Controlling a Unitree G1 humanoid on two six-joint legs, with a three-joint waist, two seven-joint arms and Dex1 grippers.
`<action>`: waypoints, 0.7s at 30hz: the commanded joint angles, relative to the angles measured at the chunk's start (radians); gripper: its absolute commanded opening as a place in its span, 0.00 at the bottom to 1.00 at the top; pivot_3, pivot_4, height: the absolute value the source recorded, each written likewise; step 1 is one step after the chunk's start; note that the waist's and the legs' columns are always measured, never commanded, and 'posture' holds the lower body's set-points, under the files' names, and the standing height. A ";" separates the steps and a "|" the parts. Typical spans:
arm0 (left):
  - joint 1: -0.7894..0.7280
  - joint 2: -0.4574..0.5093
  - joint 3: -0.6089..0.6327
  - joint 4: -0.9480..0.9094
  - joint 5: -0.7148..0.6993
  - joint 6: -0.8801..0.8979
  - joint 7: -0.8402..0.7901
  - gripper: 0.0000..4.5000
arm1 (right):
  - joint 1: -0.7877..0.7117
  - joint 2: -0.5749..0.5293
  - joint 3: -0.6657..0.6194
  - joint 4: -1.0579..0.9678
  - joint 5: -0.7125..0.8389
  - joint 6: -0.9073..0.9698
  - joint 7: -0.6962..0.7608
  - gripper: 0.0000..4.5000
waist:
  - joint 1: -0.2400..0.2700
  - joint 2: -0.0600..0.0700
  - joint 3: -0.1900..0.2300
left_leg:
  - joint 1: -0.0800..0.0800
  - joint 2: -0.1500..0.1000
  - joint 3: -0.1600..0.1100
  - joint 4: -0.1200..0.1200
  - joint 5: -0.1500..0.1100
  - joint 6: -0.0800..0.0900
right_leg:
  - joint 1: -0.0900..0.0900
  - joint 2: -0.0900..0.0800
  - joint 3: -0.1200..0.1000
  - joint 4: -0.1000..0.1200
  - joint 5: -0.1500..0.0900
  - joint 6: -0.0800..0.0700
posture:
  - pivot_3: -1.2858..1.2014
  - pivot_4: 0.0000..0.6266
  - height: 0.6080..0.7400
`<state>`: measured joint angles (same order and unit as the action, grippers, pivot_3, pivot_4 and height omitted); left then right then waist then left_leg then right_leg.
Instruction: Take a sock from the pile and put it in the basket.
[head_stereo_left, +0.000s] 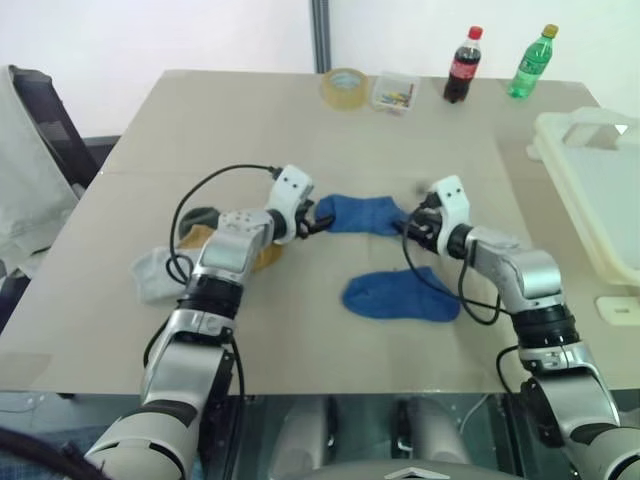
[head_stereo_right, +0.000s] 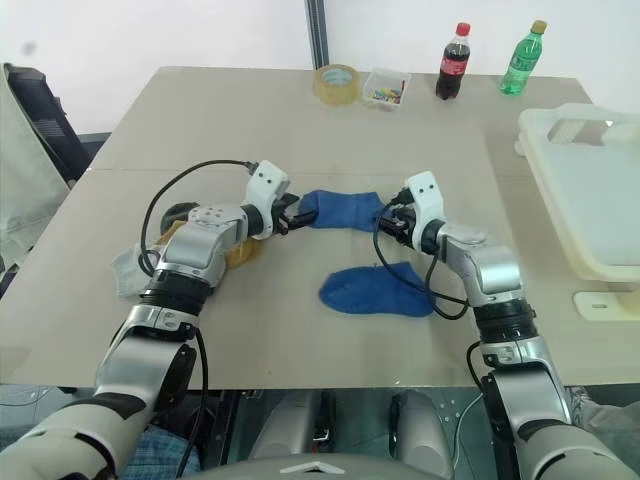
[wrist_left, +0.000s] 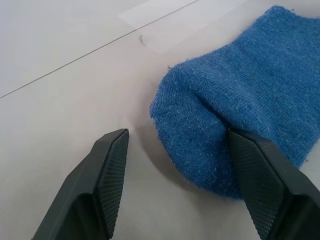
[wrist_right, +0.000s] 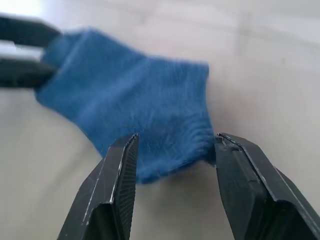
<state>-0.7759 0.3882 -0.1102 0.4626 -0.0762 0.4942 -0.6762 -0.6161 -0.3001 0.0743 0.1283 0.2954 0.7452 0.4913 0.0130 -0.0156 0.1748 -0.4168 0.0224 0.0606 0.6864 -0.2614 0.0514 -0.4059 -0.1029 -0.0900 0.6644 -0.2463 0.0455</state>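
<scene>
While both grippers hover at opposite ends of the same blue sock lying flat on the table, neither has closed on it: the left gripper stands with its jaws apart, one finger just at the toe end and the other over bare table, and the right gripper likewise stands spread with the other end of the sock between its fingers, not yet pinched. A second blue sock lies nearer the robot, and the rest of the pile, grey and mustard pieces, sits behind the left forearm. The basket stands well apart at the right edge of the table. Being knitted, the sock looks light, limp and easy to bunch, so it should sag and dangle once lifted; a pinch across a doubled fold at an end seems the surest hold, since a thin single layer could slip.
</scene>
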 joint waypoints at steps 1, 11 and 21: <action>0.013 -0.022 -0.020 0.000 0.005 0.014 -0.008 0.50 | -0.012 0.021 -0.009 -0.008 -0.009 -0.024 -0.015 0.54 | 0.000 0.000 0.000 | 0.000 0.000 0.000 0.000 0.000 0.000 | 0.000 0.000 0.000 0.000 0.000 0.000 | 0.52 0.24 0.96; 0.034 -0.043 -0.041 -0.019 0.015 0.015 -0.017 0.00 | -0.001 -0.015 0.061 -0.001 -0.114 -0.076 -0.004 0.01 | -0.001 0.000 0.000 | 0.001 0.000 0.000 0.000 0.000 0.000 | 0.000 0.000 0.000 0.001 0.000 0.000 | 0.52 0.24 0.96; 0.065 -0.065 0.016 -0.213 -0.064 0.130 0.007 0.00 | 0.009 -0.067 0.023 -0.150 -0.106 -0.039 0.022 0.01 | -0.002 0.000 0.000 | 0.000 0.001 0.000 0.000 0.000 0.000 | 0.000 0.000 0.001 0.000 0.000 0.000 | 0.52 0.24 0.96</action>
<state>-0.7255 0.3417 -0.1042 0.3477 -0.0919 0.5609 -0.6667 -0.6028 -0.3568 0.1372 0.0670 0.1668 0.6930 0.5031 0.0115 -0.0154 0.1747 -0.4165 0.0232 0.0606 0.6863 -0.2613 0.0514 -0.4058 -0.1032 -0.0893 0.6647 -0.2461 0.0457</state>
